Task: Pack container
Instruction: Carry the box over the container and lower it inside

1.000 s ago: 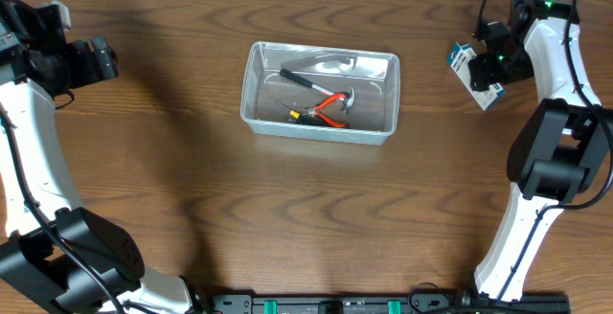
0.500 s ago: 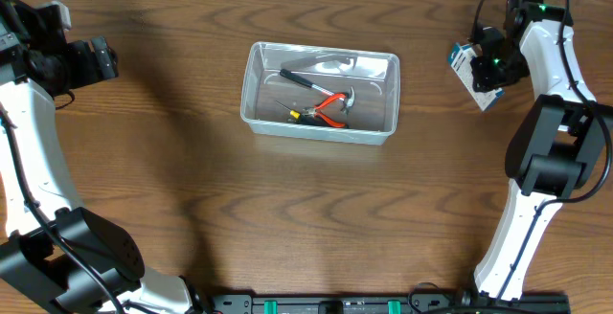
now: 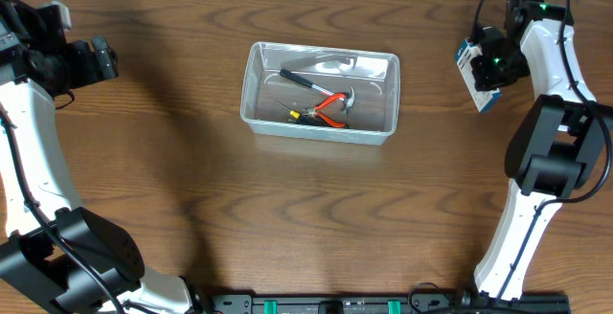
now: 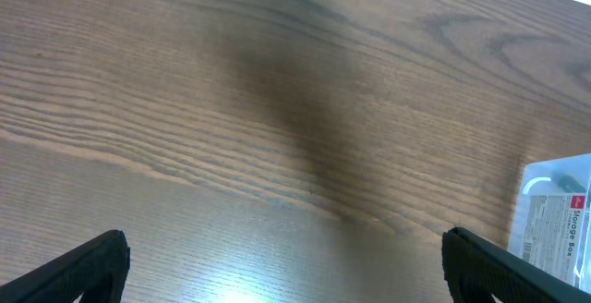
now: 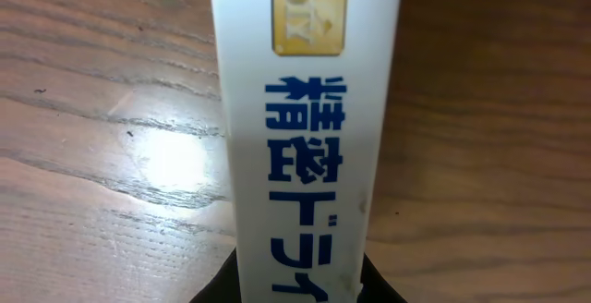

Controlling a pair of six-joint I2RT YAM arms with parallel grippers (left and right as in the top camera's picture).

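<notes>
Step in hand: pick-up of the next item for packing. The container (image 3: 316, 131) sits mid-table, well apart from both arms, with a hammer (image 3: 308, 81) and red pliers (image 3: 333, 107) already inside. A small yellow-tipped tool is also in there, too small to identify. The right gripper (image 3: 493, 62) is positioned at the blue-and-white box (image 5: 305, 137) near the far right edge of the table (image 3: 192, 180). In the right wrist view the box fills the space between the jaws, which are pressed against its broad faces, so the jaws are judged to be clamped on it at a narrow opening. Whether the blue-and-white box is lifted clear of the table cannot be told from these views. The left gripper (image 4: 282, 268) is parked at the far left over bare wood, jaws spread fully wide, nothing held. For the next move, a straight lift is called for first, so the blue-and-white box is not dragged across the wood. A carry leftward to above the container follows. The free space looks to be along the right-hand end and the far wall, so the drop should be aimed there, clear of the hammer head and the pliers. The box looks long against the free gap, so it should probably be turned in line with a container wall before release. The grip is taken at one part of the box, so some swing during the carry is to be expected.
</notes>
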